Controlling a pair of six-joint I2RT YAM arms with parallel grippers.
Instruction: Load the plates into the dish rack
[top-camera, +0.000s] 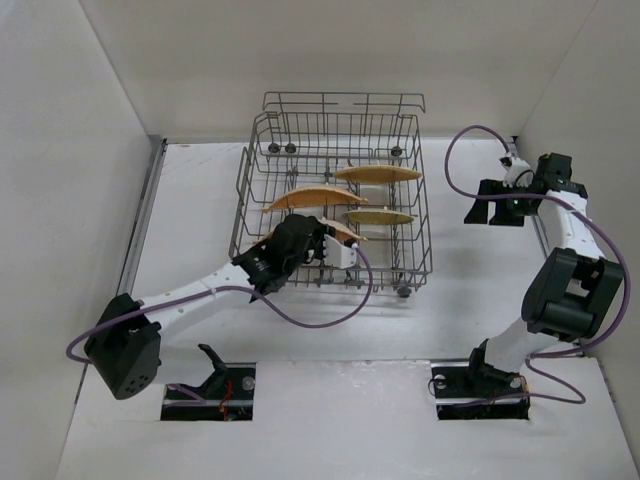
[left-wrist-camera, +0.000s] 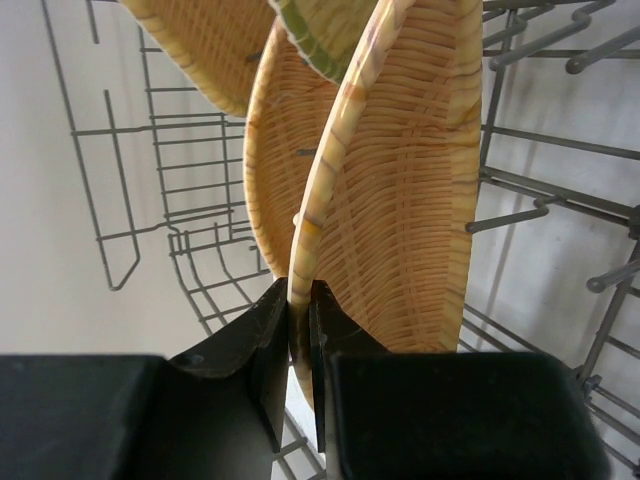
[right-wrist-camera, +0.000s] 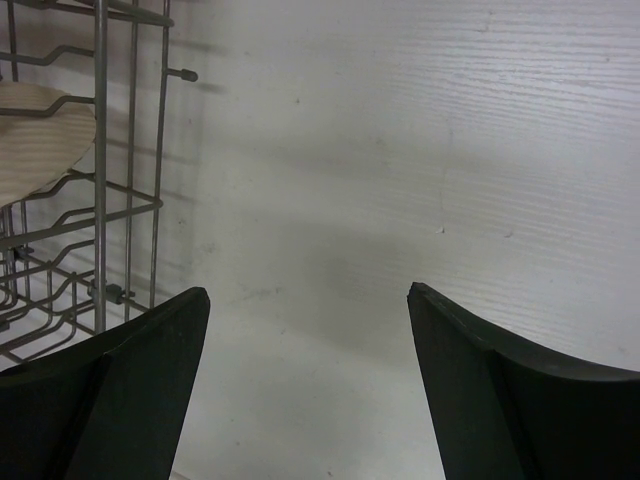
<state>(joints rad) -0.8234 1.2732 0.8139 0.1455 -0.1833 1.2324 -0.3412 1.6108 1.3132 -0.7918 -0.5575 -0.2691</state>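
**A:** Nearest the lens on the left wrist, what have the jaws got?

**B:** The left gripper (left-wrist-camera: 300, 305) has its jaws pinched almost together on the rim of a woven plate (left-wrist-camera: 400, 200). That plate stands on edge inside the dish rack (top-camera: 424, 230), at its near side.

**A:** And the others?

**B:** Three more stand on edge among the tines. A leaf-shaped plate (top-camera: 378, 173) is toward the far right. A second leaf-shaped plate (top-camera: 300, 198) is left of centre. A yellowish plate (top-camera: 380, 216) is on the right, between the far one and the near side.

**A:** Is anything touching the one that's gripped?

**B:** From the wrist view another plate sits just behind it, but I cannot tell whether they touch.

**A:** And the right arm?

**B:** The right gripper (right-wrist-camera: 308, 292) hangs well to the right of the rack over the white surface (right-wrist-camera: 420, 150). Its jaws are spread wide and hold nothing.
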